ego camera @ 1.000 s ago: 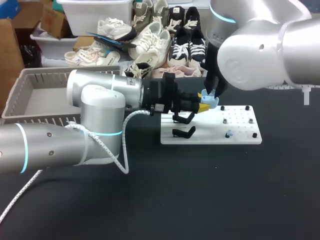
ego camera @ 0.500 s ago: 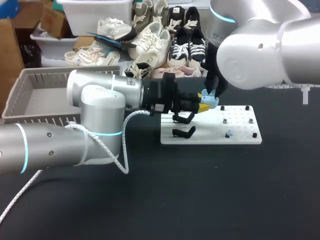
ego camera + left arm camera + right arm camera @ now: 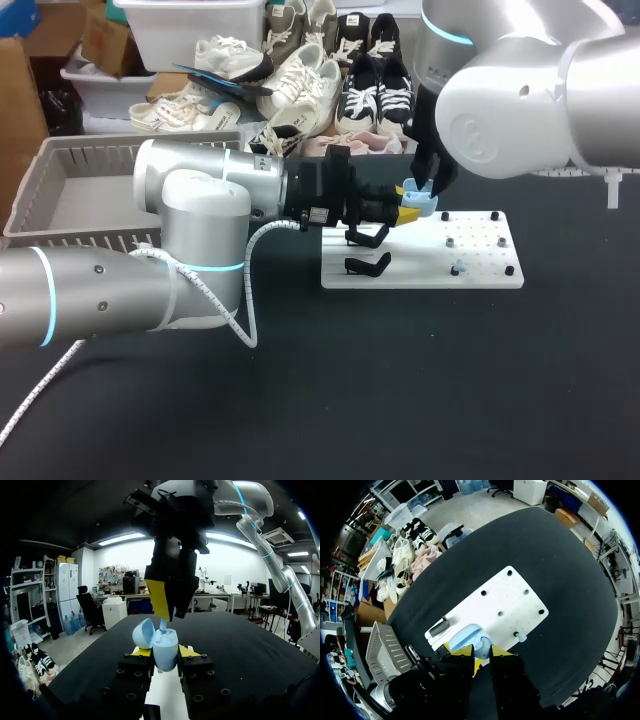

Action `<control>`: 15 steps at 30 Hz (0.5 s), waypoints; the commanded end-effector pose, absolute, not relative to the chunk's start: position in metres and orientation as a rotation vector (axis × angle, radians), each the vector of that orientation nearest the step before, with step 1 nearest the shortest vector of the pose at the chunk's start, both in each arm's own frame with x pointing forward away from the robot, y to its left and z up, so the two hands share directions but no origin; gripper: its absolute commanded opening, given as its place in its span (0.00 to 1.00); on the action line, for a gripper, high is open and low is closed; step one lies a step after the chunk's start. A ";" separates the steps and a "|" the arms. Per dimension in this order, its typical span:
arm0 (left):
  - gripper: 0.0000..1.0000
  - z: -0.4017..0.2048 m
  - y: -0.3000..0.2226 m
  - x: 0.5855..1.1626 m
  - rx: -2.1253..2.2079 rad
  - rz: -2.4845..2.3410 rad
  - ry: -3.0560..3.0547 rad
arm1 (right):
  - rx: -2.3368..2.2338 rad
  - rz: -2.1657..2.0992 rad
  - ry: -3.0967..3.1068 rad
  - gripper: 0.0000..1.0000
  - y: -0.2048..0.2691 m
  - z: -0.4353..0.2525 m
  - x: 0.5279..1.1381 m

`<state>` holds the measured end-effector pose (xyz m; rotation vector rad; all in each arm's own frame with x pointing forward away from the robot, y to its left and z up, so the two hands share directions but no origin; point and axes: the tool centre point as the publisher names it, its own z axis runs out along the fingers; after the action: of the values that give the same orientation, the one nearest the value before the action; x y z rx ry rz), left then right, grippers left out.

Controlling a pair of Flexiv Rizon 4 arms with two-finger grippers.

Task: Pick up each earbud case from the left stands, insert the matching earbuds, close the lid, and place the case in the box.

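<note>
Pale blue earbud case (image 3: 165,650), lid flipped open, up off the table and pinched on both sides by the left gripper (image 3: 165,653), yellow fingertips (image 3: 141,651) snug against its flanks. Straight above it, the right gripper (image 3: 167,612) hangs nose-down, fingers drawn in narrow on a small blue earbud (image 3: 163,625) whose lower end sits at the case's mouth. From the right wrist, the open case (image 3: 470,639) lies just ahead of that gripper (image 3: 481,652). Underneath, the white peg board (image 3: 480,265), two black stands (image 3: 368,263) at its left end, another blue earbud (image 3: 457,268) on a peg. Grey basket (image 3: 70,200) well off left
</note>
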<state>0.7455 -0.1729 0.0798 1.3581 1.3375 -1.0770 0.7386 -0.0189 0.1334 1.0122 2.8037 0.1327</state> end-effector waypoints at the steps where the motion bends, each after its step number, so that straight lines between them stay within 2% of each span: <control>1: 0.00 0.080 -0.173 0.745 1.356 -1.074 1.338 | 1.022 0.141 2.795 0.00 -0.019 0.132 0.735; 15: 0.00 0.080 -0.173 0.745 1.356 -1.074 1.338 | 1.031 0.145 2.802 0.00 -0.017 0.128 0.736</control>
<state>0.7452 -0.1730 0.0796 1.3584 1.3375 -1.0774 0.7369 -0.0170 0.1285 1.0288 2.8055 0.1458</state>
